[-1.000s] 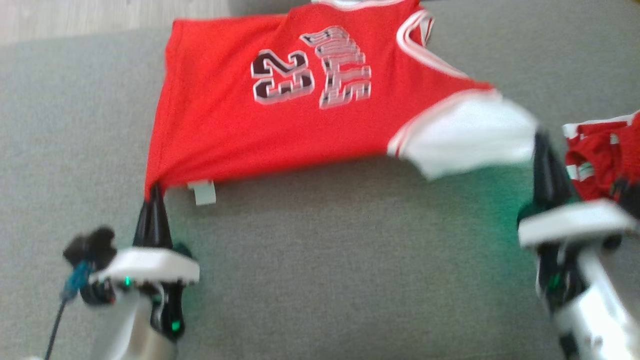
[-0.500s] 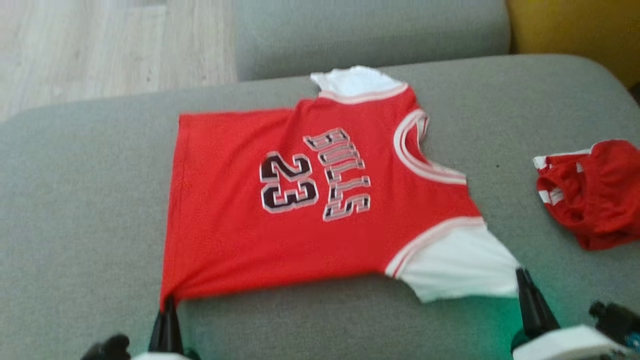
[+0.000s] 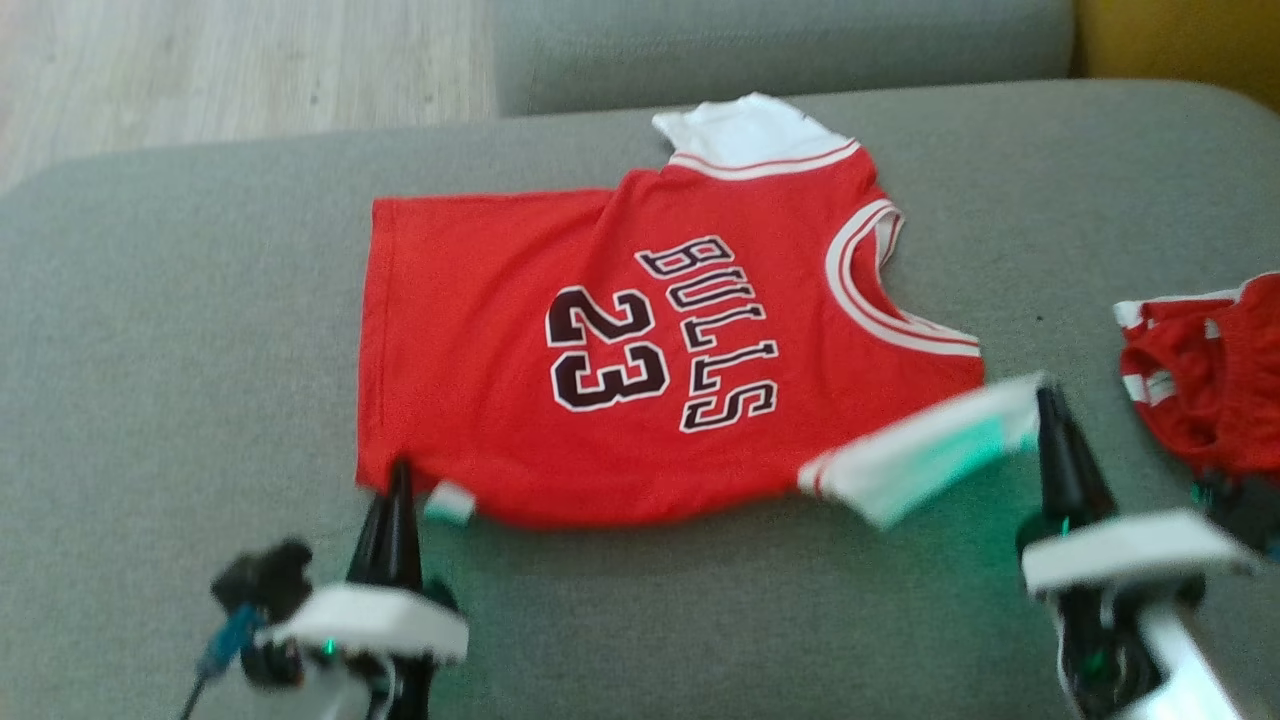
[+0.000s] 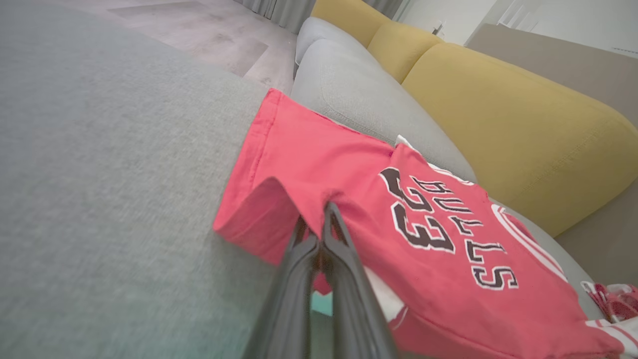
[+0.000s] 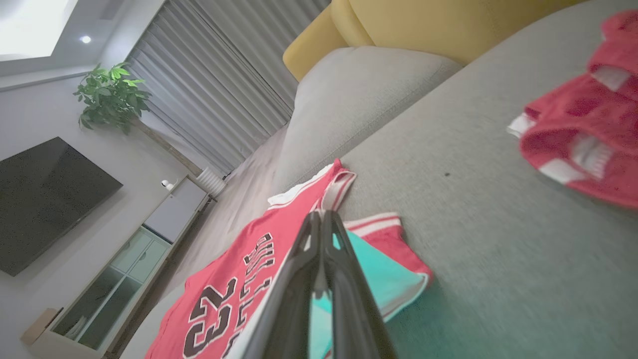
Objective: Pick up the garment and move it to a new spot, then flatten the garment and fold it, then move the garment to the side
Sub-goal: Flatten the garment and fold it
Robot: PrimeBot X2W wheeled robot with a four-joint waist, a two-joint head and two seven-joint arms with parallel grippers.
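Observation:
The garment (image 3: 620, 330) is a red "BULLS 23" jersey with white sleeves, lying spread on a grey sofa seat (image 3: 180, 330). My left gripper (image 3: 400, 470) is shut on the jersey's near hem corner, which curls up off the seat; the left wrist view shows the gripper (image 4: 319, 219) pinching that raised red fold (image 4: 259, 209). My right gripper (image 3: 1045, 395) is shut on the edge of the near white sleeve (image 3: 930, 450), which is lifted and blurred. In the right wrist view the gripper (image 5: 321, 217) holds the sleeve above the garment (image 5: 234, 279).
Crumpled red shorts with white trim (image 3: 1200, 380) lie on the seat just right of my right gripper, also seen as red shorts (image 5: 583, 144). A grey back cushion (image 3: 780, 45) and yellow cushions (image 4: 498, 109) lie beyond. Wooden floor (image 3: 200, 60) is past the far left edge.
Both grippers have moved away from me over the seat, carrying the near hem corner and near sleeve along. The head camera has also shifted.

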